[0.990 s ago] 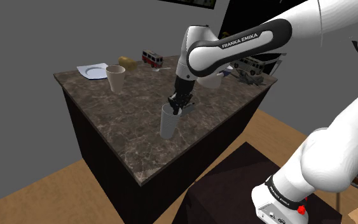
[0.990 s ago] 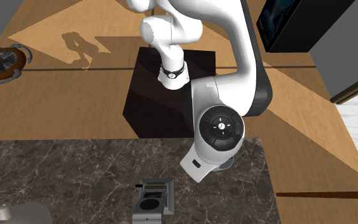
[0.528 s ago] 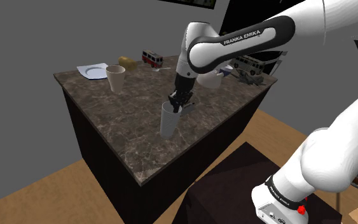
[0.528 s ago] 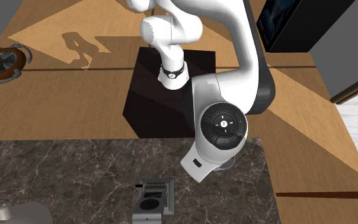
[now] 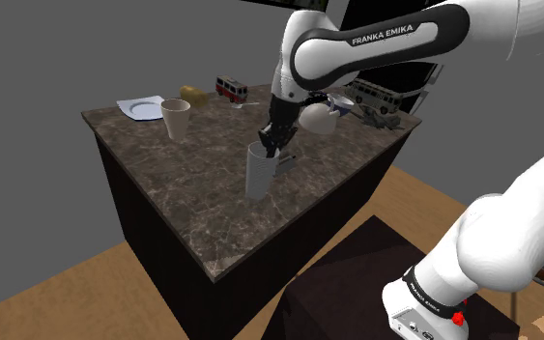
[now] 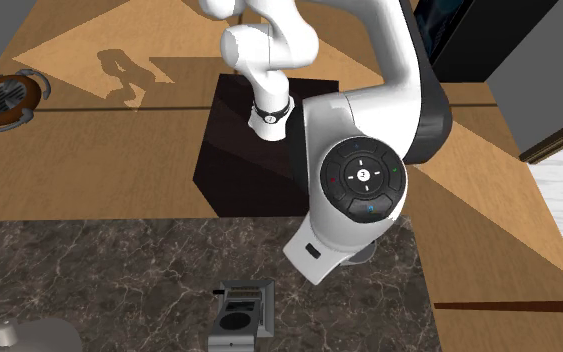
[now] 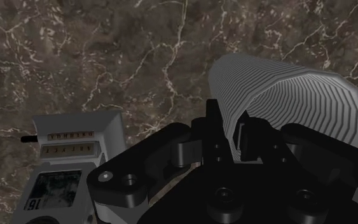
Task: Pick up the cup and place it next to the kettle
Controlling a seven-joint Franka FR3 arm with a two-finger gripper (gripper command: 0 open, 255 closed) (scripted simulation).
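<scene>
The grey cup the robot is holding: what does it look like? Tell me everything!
The cup is plain grey, tall, handleless, a little wider at its open top, with fine ribs around its wall. It is about upright over the dark marbled countertop. The black gripper pinches its rim, one finger inside, one outside.

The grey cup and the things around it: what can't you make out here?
- Shoulder view: the gripper covers part of the rim of the grey cup; whether its base touches the counter is unclear.
- Shoulder view: the arm hides part of the kettle.
- Wrist view: the gripper's body cuts off the grey device; its markings are too small to read.
</scene>
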